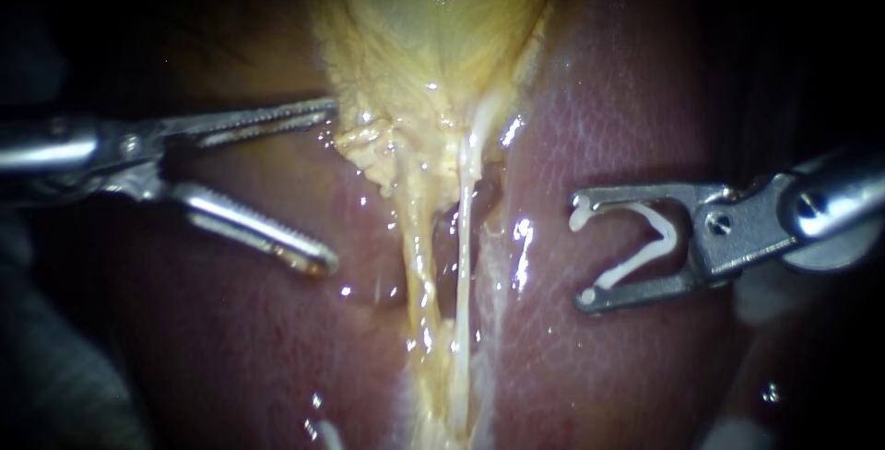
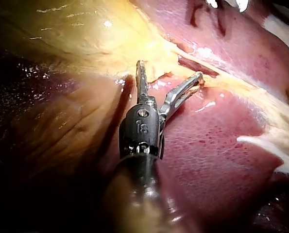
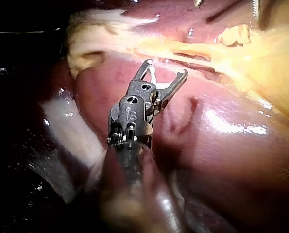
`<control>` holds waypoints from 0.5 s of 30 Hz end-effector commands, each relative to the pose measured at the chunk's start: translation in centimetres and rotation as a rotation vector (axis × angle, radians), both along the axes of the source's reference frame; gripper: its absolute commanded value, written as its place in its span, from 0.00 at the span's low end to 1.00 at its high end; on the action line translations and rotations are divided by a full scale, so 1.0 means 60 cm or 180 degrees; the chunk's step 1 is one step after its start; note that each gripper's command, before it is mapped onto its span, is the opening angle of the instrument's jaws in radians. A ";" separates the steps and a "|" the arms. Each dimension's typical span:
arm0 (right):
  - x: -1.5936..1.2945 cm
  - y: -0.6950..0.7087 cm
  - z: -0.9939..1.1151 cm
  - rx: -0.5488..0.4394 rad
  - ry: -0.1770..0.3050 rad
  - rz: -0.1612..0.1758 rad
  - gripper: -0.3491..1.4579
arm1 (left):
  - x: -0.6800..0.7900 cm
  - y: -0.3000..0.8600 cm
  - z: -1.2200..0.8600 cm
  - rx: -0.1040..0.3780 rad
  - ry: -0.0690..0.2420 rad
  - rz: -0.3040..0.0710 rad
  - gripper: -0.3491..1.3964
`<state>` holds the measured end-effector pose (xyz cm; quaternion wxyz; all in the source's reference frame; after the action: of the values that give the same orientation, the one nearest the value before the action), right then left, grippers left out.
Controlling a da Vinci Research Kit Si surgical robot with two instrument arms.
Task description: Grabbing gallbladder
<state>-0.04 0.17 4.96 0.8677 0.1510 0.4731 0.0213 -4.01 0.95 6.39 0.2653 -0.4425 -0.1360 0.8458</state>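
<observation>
Gallbladder (image 1: 433, 35) sat at 12 o'clock in endoscope view, yellow and wet, on dark red liver (image 1: 636, 118). Left instrument (image 1: 324, 184), shaft from 9 o'clock: jaws wide apart, nothing held, top jaw tip just beside gallbladder's ragged bottom edge. Right instrument (image 1: 583, 250) sat at 3 o'clock, jaws holding white clip (image 1: 659, 233), well apart from gallbladder. Step, I think: reaching in, grab not yet made. Next move likely needed: slide left jaws over yellow edge, then close.

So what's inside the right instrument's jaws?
A white clip, touching both jaws of the right instrument. No tissue is in there. The liver shows behind; the bit right under the clip is covered.
</observation>
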 end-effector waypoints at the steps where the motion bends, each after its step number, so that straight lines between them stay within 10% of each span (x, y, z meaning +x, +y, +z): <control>1: 0.0000 0.0000 0.0000 0.0000 0.0001 0.0000 0.47 | -0.0004 0.0006 0.0008 0.0000 0.0015 -0.0001 0.83; 15: -0.0001 0.0000 0.0000 0.0000 0.0001 -0.0001 0.47 | -0.0014 0.0010 0.0085 0.0072 0.0284 0.0131 0.51</control>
<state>-0.04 0.17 4.96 0.8677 0.1511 0.4732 0.0211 -4.09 1.01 6.91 0.2581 -0.3982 -0.1427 0.8686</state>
